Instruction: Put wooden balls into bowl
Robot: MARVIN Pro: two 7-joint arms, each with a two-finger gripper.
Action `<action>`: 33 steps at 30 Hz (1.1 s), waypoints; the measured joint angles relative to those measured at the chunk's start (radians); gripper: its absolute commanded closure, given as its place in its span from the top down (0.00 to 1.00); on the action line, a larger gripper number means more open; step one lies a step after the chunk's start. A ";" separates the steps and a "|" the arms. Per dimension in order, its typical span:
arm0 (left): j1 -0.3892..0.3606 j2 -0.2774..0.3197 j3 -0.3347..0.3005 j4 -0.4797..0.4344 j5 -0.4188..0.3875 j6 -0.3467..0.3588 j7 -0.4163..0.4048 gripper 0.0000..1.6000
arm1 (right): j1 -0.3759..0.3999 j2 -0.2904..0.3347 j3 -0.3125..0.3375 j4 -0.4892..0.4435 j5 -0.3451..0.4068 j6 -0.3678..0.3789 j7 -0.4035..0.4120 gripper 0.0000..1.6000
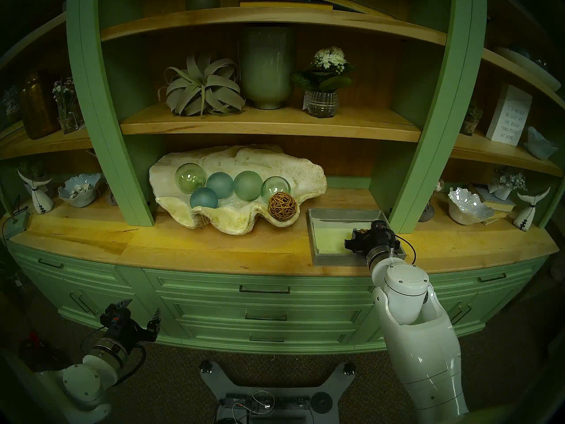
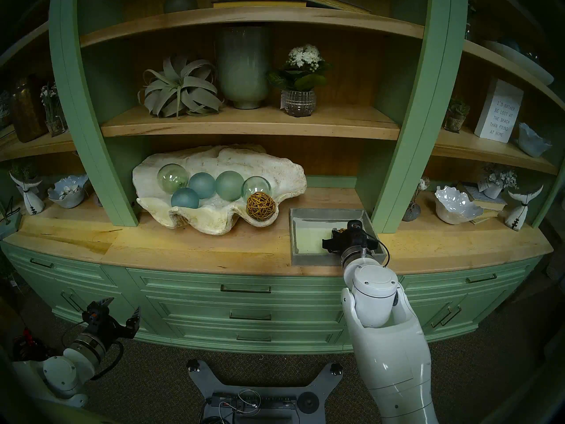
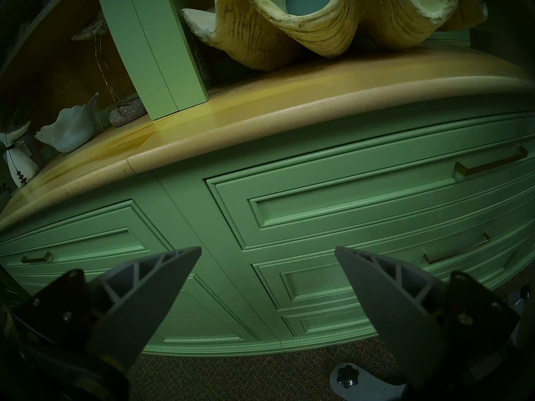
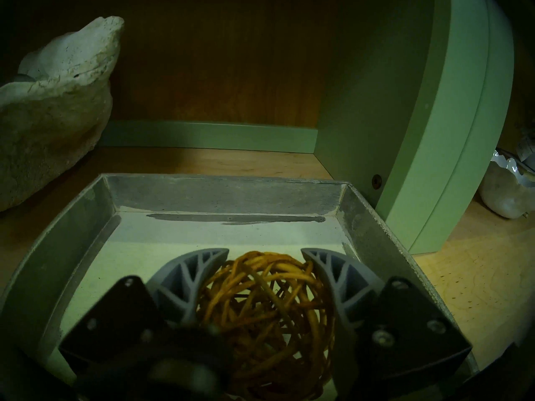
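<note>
Closing in on ball two, you're about halfway through. One wooden ball [image 1: 282, 206] already sits inside the clam-shell bowl [image 1: 308, 172], at its right front lobe, just beside the clear glass ball [image 1: 275, 188] and the other glass balls [image 1: 219, 184]. That one counts as done.

The second wooden ball [image 4: 265, 310] is in the grey tray [image 1: 345, 214] on the tabletop [image 1: 214, 246], right of the bowl. Your right gripper [image 4: 265, 254] is down in the tray with its fingers [image 4: 191, 276] curved round the ball on both sides, pinching it; the wrist view shows the pads bent against the weave. In the head views the gripper body hides most of the ball, so I can't tell if it has left the tray floor yet.

Your left gripper [image 3: 267, 252] hangs spread wide and empty in front of the green drawers [image 3: 347, 206], below tabletop level, well apart from everything.

Left to do, my read: lift ball two over the tray wall, carry it left to the bowl, let go in a free spot. The front right lobe is taken, and the glass balls fill the middle. No other wooden balls visible outside the bowl.
</note>
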 measured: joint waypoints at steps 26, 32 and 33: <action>0.000 0.001 0.000 0.000 0.000 -0.001 0.000 1.00 | -0.010 0.004 -0.008 -0.002 -0.010 0.024 -0.011 1.00; 0.000 0.001 0.000 0.000 0.000 -0.001 0.000 1.00 | -0.015 -0.001 -0.011 -0.008 -0.016 0.041 -0.029 1.00; 0.000 0.001 0.000 0.000 0.000 -0.001 0.000 1.00 | -0.016 -0.001 -0.011 -0.008 -0.016 0.042 -0.030 1.00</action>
